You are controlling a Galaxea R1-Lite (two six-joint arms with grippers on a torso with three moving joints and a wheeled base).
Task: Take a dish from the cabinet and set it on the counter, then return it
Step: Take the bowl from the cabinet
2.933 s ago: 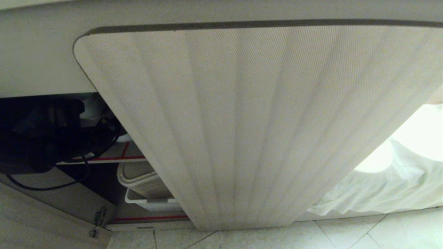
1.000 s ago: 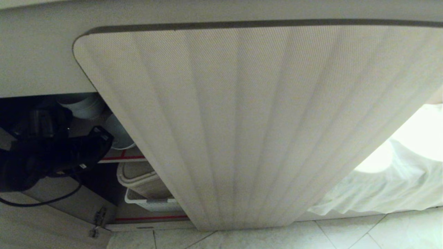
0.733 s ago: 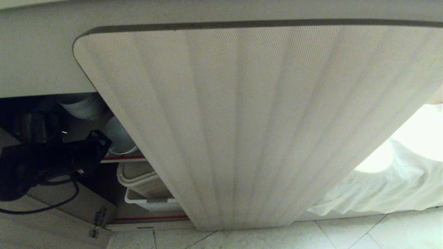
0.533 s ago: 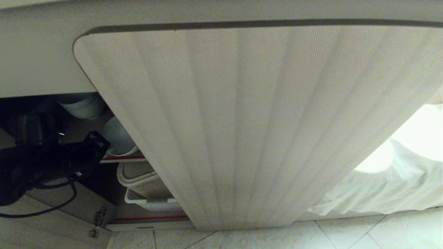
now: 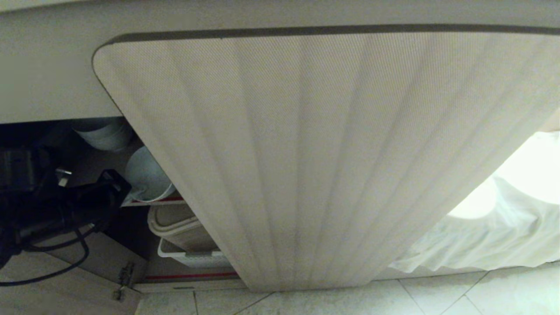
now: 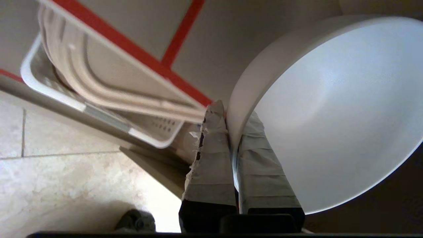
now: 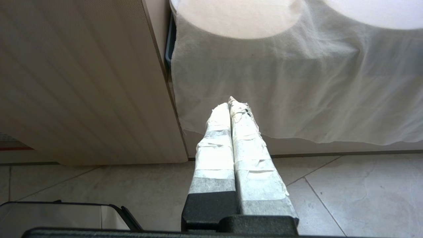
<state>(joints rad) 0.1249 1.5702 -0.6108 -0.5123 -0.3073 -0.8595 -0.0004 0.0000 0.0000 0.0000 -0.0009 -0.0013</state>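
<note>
Head view: a ribbed front panel of the cabinet (image 5: 52, 87) fills most of the frame, in line with the cabinet front over a pale tiled floor (image 5: 437, 297). At the lower left, in the dark opening, the left gripper (image 5: 120, 188) reaches in and pinches the rim of the dish (image 5: 148, 177), a plain white bowl tipped on its side just above the red-edged shelf (image 5: 155, 201). A stack of bluish-white bowls (image 5: 103, 133) sits deeper on the same shelf, behind the dish. Below the shelf a beige lidded bin (image 5: 175, 227) rests in a white perforated basket (image 5: 192, 258). A white cloth (image 5: 481, 236) hangs at the right of the panel.

Left wrist view: the two taped fingers (image 6: 211, 158) are closed narrowly on the wall of the dish (image 6: 330, 109), one finger outside and one inside the rim; the bin (image 6: 115, 86) and basket (image 6: 43, 82) lie beyond.

Right wrist view: the right gripper (image 7: 231, 105) hangs idle with its taped fingers pressed together on nothing, in front of the cloth (image 7: 297, 82) and beside the panel (image 7: 82, 82)
</note>
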